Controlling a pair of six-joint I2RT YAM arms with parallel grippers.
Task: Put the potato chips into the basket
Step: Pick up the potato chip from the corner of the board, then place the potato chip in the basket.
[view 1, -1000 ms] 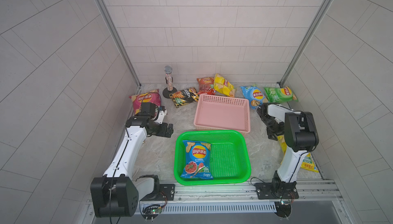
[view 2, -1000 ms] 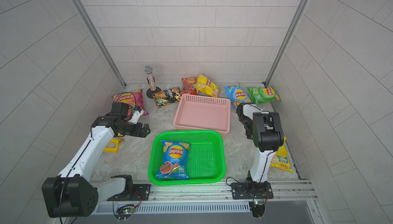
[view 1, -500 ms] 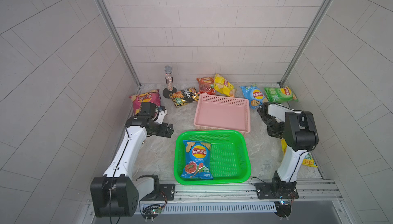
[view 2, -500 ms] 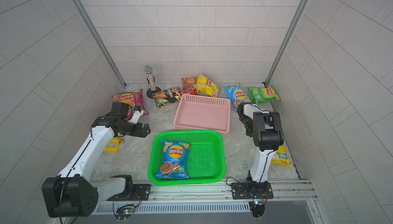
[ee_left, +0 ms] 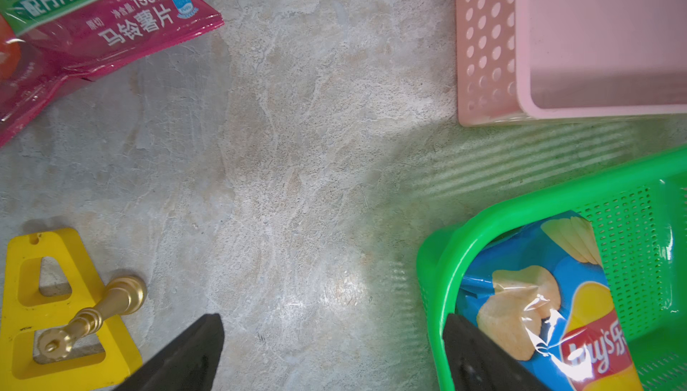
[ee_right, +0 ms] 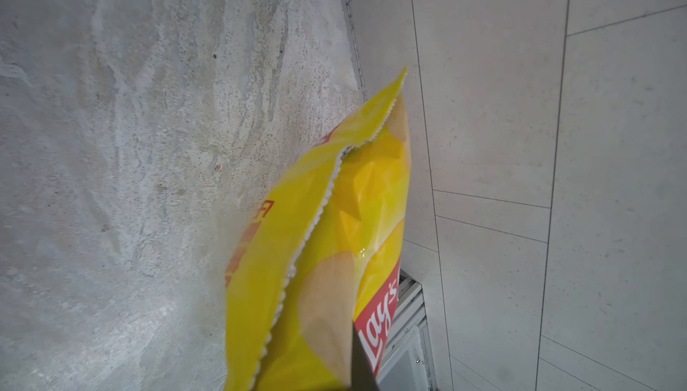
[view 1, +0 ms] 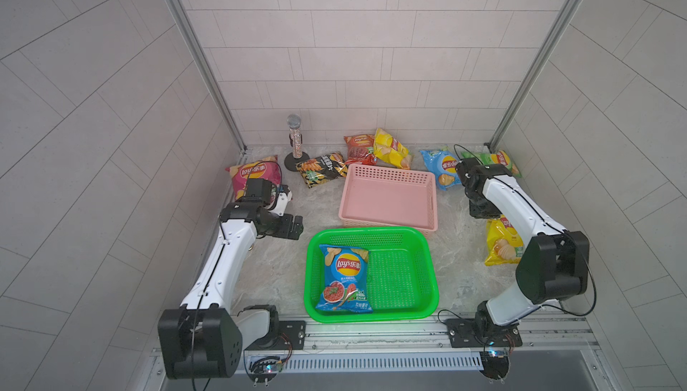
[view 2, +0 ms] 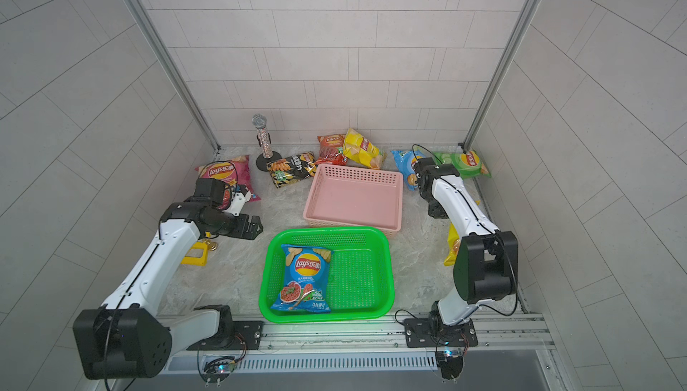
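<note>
tiled booth (view 1: 353, 54), marbled tabletop (view 1: 282, 266); right claw (view 1: 483, 215) clamped on yellow chip bag (view 1: 502, 246) near the right wall (view 1: 613, 147); left claw (view 1: 296, 226) spread wide, empty, beside green basket (view 1: 371, 232) holding one blue chip bag (view 1: 345, 277)

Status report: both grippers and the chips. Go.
Left gripper open, empty. Right gripper shut on yellow bag. Green basket holds one blue bag; nothing blocking.
</note>
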